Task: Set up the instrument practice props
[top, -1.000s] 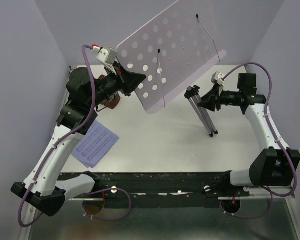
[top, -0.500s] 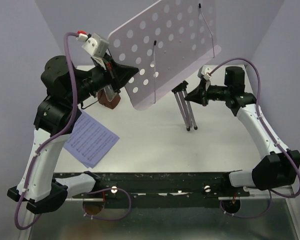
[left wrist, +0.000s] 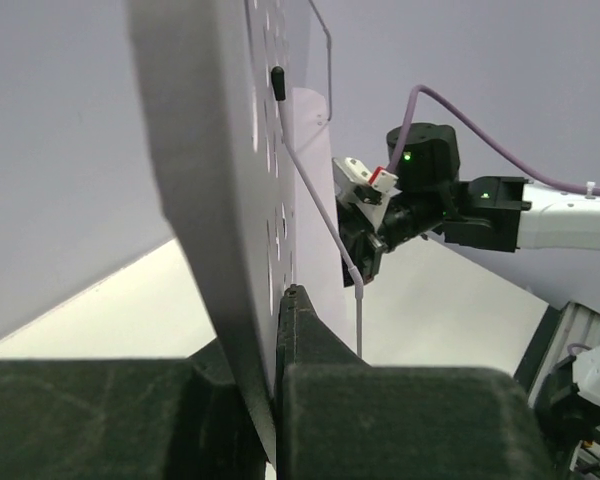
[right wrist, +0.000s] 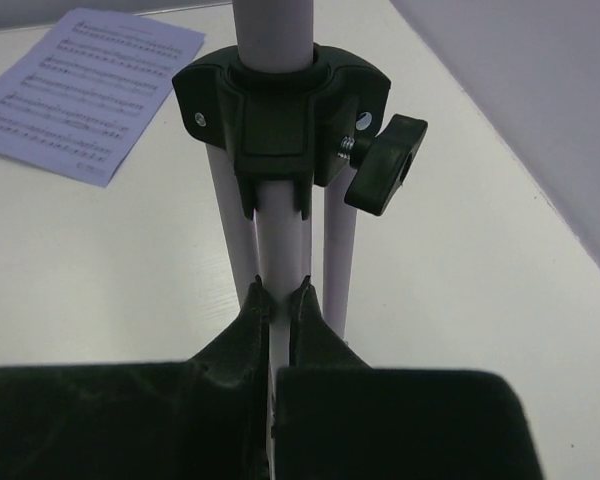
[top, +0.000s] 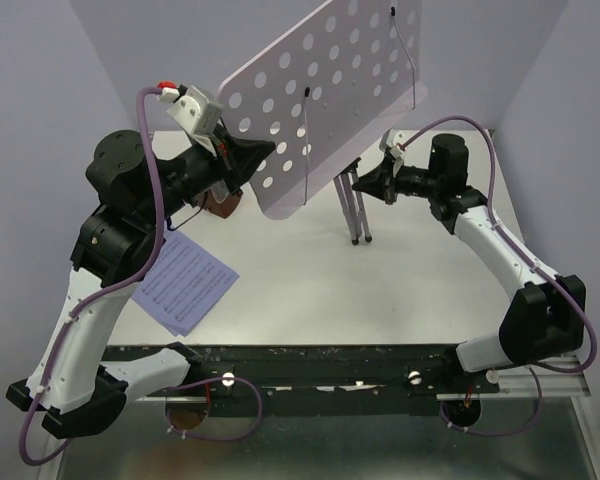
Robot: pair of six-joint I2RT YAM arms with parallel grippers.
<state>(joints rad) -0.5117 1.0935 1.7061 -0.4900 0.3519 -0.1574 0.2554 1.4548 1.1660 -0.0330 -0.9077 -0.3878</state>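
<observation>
Two grips now: right gripper (right wrist: 279, 292) just clamped onto tripod leg (right wrist: 280, 240), left gripper (left wrist: 277, 318) pinching music stand (top: 320, 100) desk edge. We read stand swung near-upright, table (top: 300, 290) centre, feet probably grounded; planting next.

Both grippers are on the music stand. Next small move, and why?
Probably ease the right gripper outward to splay the tripod leg it pinches. The legs are bunched under the black collar, giving no footing, while the left gripper clamps the perforated desk.
</observation>
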